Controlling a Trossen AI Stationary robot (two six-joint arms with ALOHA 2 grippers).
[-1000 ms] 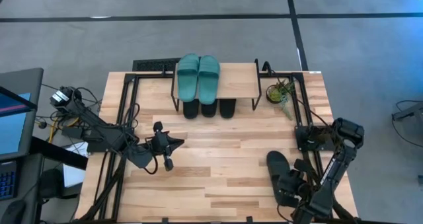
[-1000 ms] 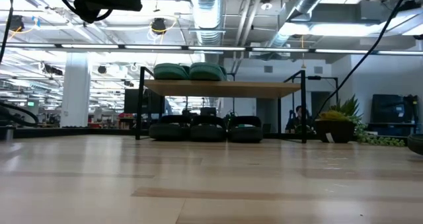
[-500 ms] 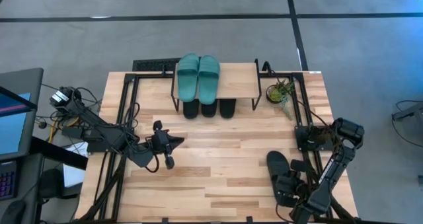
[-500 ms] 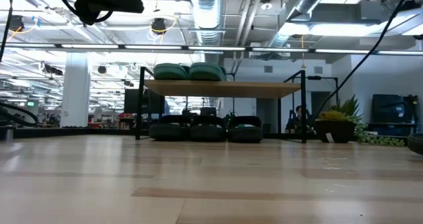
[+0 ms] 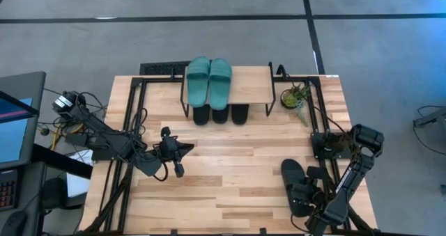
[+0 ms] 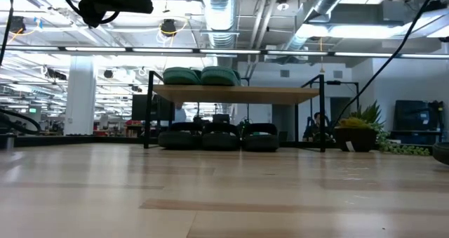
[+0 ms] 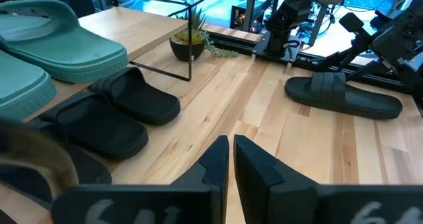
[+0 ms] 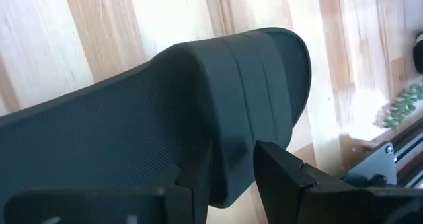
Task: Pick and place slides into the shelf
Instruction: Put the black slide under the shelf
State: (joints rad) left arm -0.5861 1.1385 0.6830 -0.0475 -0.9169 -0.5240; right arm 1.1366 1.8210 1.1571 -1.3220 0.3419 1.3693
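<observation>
Pale wood planks make up the table [image 5: 230,159], and its middle lies bare between the two arms. At twelve o'clock stands the shelf [image 5: 249,86], its top board carrying the teal pair [image 5: 208,81] on the left half, with the right half of the board free. Under it three black slides [image 6: 220,137] sit side by side, heels poking out past the front edge. The fourth black slide [image 5: 293,181] lies at about five o'clock, close to the table's right rim and near the front edge. The right gripper [image 8: 228,168] has its fingers parted either side of that slide's rim, one finger [image 8: 291,174] outside it; whether they actually press it is hard to judge. The left gripper [image 7: 230,159] hovers at nine o'clock, jaws closed together and holding nothing. A small potted plant [image 5: 294,97] stands just right of the shelf.
</observation>
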